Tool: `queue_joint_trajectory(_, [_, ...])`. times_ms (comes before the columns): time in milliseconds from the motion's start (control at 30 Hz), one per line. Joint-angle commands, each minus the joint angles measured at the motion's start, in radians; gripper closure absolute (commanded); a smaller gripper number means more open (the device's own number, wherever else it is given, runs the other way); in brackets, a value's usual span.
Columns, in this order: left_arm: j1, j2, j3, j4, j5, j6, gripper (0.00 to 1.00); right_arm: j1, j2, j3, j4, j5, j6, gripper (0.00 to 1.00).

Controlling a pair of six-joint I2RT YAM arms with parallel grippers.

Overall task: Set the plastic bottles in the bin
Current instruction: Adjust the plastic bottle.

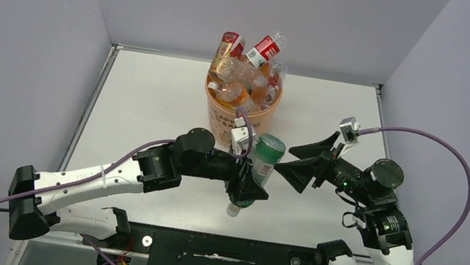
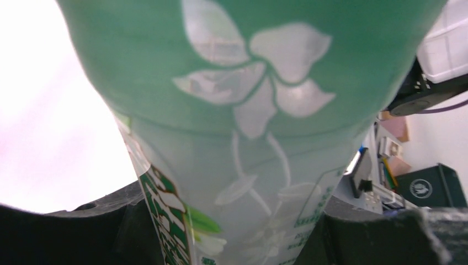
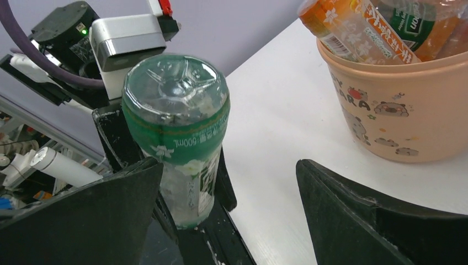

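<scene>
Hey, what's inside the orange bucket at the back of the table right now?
A heap of plastic bottles fills the bin, with red-labelled ones sticking up above the rim. The bin's wall and the top bottles hide whatever lies lower down.

Table: white, matte, with grey walls at 9, 12 and 3 o'clock.
Bin: pale-orange, upright, standing on the table at 12 o'clock, near the far edge.
Black plate: along the table's edge at 6 o'clock.

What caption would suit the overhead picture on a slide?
Left hand holds a green-labelled bottle near the heaped bin; open right hand faces it.
</scene>
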Motion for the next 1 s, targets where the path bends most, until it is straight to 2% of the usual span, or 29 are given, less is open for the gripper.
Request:
queue_joint_trajectory(0, [0.003, 0.019, -0.002, 0.179, 0.106, -0.059, 0.62, 0.005, 0.024, -0.017, 0.219, -0.046, 0.088, 0.03])
queue_joint_trajectory(233, [0.003, 0.048, -0.021, 0.238, 0.135, -0.083, 0.62, 0.014, 0.061, -0.041, 0.367, -0.088, 0.171, 0.02])
queue_joint_trajectory(533, [0.009, 0.072, -0.024, 0.269, 0.151, -0.092, 0.62, 0.078, 0.102, -0.046, 0.426, -0.074, 0.188, 0.04])
queue_joint_trajectory(633, [0.013, 0.071, -0.024, 0.28, 0.151, -0.096, 0.62, 0.108, 0.119, -0.052, 0.44, -0.058, 0.183, 0.14])
queue_joint_trajectory(733, [0.018, 0.067, -0.022, 0.276, 0.175, -0.096, 0.61, 0.135, 0.137, -0.047, 0.432, -0.037, 0.172, 0.38])
queue_joint_trajectory(767, [0.022, 0.062, -0.02, 0.268, 0.175, -0.093, 0.61, 0.142, 0.14, -0.041, 0.421, -0.028, 0.165, 0.42])
queue_joint_trajectory(900, [0.053, 0.025, -0.021, 0.237, 0.162, -0.089, 0.56, 0.15, 0.142, -0.007, 0.36, 0.01, 0.127, 0.46])
queue_joint_trajectory(967, [0.086, 0.004, -0.012, 0.202, 0.159, -0.086, 0.48, 0.15, 0.153, 0.036, 0.308, 0.044, 0.093, 0.47])
